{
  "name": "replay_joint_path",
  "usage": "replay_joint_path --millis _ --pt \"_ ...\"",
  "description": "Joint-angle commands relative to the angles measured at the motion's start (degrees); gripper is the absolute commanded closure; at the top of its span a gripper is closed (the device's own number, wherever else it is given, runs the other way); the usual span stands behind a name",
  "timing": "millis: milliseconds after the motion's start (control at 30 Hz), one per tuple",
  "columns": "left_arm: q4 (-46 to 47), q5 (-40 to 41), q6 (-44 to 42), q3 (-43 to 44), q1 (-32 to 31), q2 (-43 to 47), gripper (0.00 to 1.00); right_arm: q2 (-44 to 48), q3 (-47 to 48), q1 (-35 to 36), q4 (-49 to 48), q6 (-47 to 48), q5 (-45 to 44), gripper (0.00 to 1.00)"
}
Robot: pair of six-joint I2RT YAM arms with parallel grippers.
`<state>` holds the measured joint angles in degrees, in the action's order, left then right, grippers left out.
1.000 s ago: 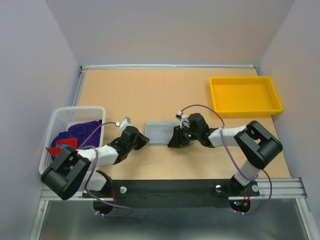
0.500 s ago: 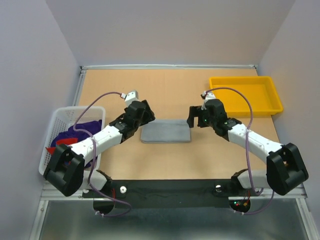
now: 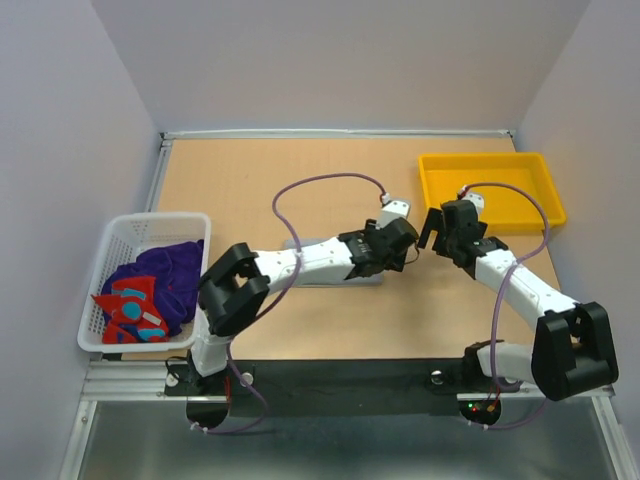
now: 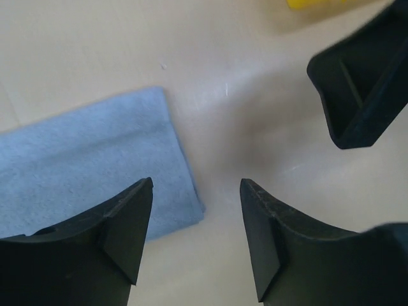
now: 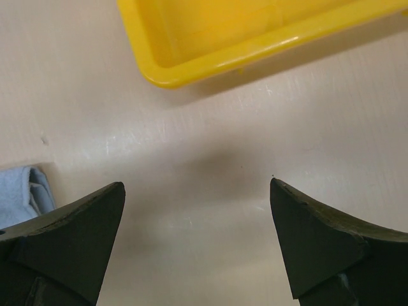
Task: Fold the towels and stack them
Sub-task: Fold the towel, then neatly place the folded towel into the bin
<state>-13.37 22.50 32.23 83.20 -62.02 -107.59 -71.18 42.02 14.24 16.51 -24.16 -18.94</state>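
Plainly left claw (image 4: 196, 191), right claw (image 5: 197, 191) spread, empty.

The wooden table (image 3: 260, 190) bears a grey towel (image 4: 83, 166), seemingly folded, a yellow tray (image 3: 492, 158) and a white basket (image 3: 150, 217).

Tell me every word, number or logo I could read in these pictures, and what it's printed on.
None: no readable text shows in any view.
Red towel in the basket: light-blue curved marks, which look like a pattern and not letters I can read.
Grey towel and yellow tray: plain, no label visible.
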Motion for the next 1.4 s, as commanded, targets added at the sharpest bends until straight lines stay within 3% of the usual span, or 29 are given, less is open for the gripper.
replay_joint_path --millis 0,100,500,700,733,833,867,900,1033,1367 --pt "-6.59 2.72 -3.66 6.79 -1.69 -4.37 0.38 1.57 -2.11 -0.7 0.98 -3.87 -3.04 0.0" --pt "-7.46 3.86 -5.06 9.96 -3.19 -8.59 0.44 1.66 -2.99 -1.06 0.8 -4.49 -1.64 0.0" --pt "-10.89 12.3 -2.79 11.72 -4.95 -14.67 0.44 1.13 -5.02 -1.14 -0.43 -4.75 2.85 0.0" --pt "-10.81 10.46 -2.0 11.29 -5.13 -16.77 0.45 1.39 -5.72 -1.06 -1.48 -5.02 6.54 0.0" --pt "-10.8 10.28 -1.82 11.11 -5.22 -17.04 0.47 1.57 -5.9 -1.14 -1.57 -5.19 6.55 0.0" --pt "-10.1 9.14 -1.56 9.79 -5.31 -18.35 0.68 1.92 -6.16 -1.14 -2.01 -5.19 6.81 0.0" --pt "-10.19 9.05 -1.38 9.44 -5.31 -18.7 0.7 2.09 -6.25 -1.14 -2.1 -5.11 7.07 0.0" --pt "-10.19 9.05 -0.6 8.39 -5.22 -19.06 0.8 2.18 -6.25 -1.14 -2.27 -5.1 7.77 0.0" --pt "-9.66 9.49 0.29 5.75 -5.13 -17.66 1.0 2.1 -6.6 -1.06 -3.68 -4.49 11.98 0.0" --pt "4.74 3.96 -1.64 -5.67 -3.2 -0.44 1.0 -1.06 -9.93 -1.06 -19.64 -14.58 32.71 0.0"
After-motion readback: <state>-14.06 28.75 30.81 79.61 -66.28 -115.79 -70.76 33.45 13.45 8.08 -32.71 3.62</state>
